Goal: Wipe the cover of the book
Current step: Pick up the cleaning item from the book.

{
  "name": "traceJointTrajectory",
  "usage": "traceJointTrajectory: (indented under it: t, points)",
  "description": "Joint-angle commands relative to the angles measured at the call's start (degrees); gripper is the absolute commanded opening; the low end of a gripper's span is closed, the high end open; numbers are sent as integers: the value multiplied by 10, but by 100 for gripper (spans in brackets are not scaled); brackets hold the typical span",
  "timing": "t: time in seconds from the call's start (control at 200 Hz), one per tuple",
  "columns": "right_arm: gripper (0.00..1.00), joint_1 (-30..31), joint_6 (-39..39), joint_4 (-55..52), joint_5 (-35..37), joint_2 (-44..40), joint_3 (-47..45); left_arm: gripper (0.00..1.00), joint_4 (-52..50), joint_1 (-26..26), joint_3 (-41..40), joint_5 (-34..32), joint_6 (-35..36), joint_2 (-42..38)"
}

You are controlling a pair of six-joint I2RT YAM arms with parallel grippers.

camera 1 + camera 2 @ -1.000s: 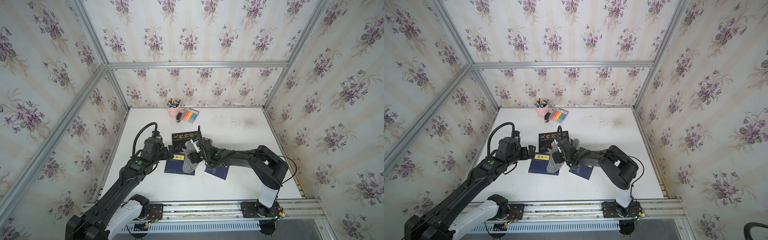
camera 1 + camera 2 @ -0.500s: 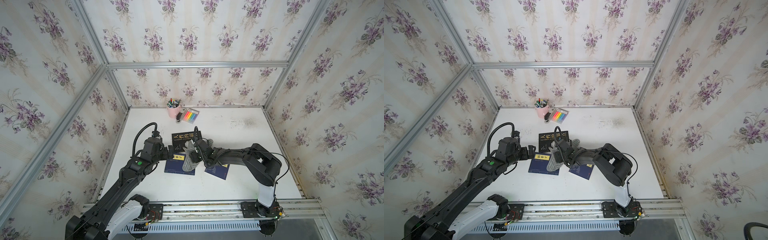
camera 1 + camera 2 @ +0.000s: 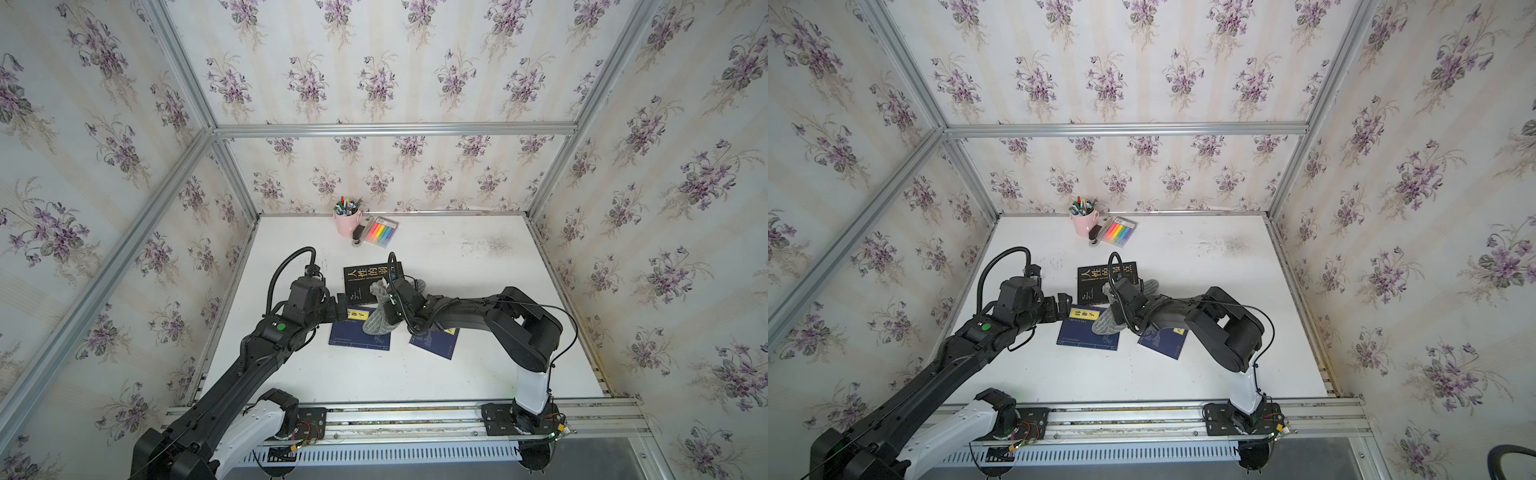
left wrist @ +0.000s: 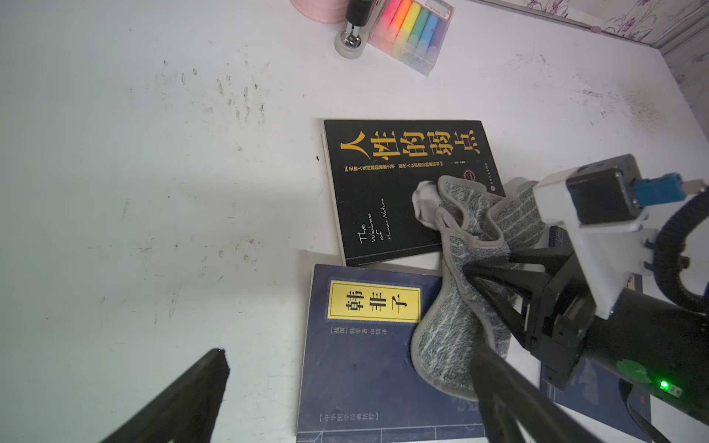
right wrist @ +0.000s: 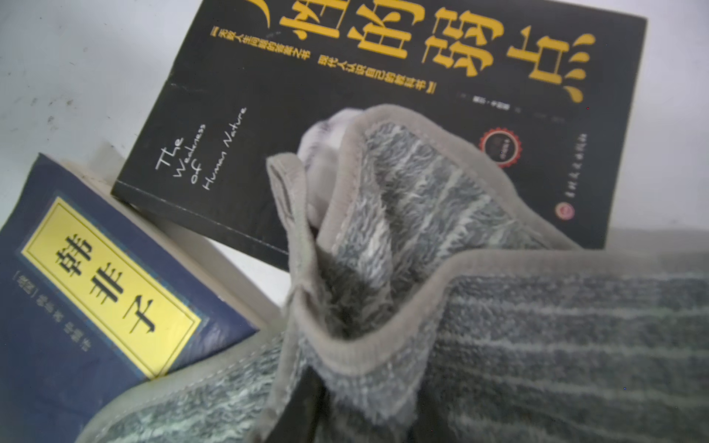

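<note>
Three books lie on the white worktop (image 3: pixel 457 374), two left of its centre line or straddling it, the third just right of it. The black book (image 3: pixel 361 282) with gold characters, the task's subject, lies flat and cover up about midway between the far and near edges. Its near edge meets the far edge of a blue book (image 3: pixel 357 332) carrying a yellow label. A second blue book (image 3: pixel 434 343) lies to the right of that one and is partly hidden under the right arm. The grey cloth (image 4: pixel 445 345) is bunched, draped from the black book's near right corner down across the right part of the labelled blue book. The right gripper (image 4: pixel 487 264) has its fingers clenched on a raised fold of this cloth, as the left wrist view shows. The left gripper (image 3: pixel 341 306) stands with its fingers spread wide and nothing between them, at the far left corner of the labelled blue book. It does not touch that book. At the far edge, left of centre, stand a pink cup (image 3: pixel 347 222) of pens, a pack of highlighters (image 3: pixel 381 230) and a stapler (image 4: pixel 355 23), close together.
</note>
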Motion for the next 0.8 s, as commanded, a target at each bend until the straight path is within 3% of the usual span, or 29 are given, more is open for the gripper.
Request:
traceJointTrajectory:
  t: [0.0, 0.08, 0.515, 0.794]
  points:
    - [16, -1, -11, -43, 24, -18, -4, 100, 1, -3, -8, 6, -14, 5]
    - [0, -1, -18, -44, 32, -35, -4, 100, 1, -4, -13, 7, -20, 15]
    - [0, -5, -51, -58, 32, -176, -1, 100, -13, -4, -83, 19, -51, -29]
    - [0, -8, -61, -89, 60, -259, -7, 100, 17, -4, -98, 79, -49, 13]
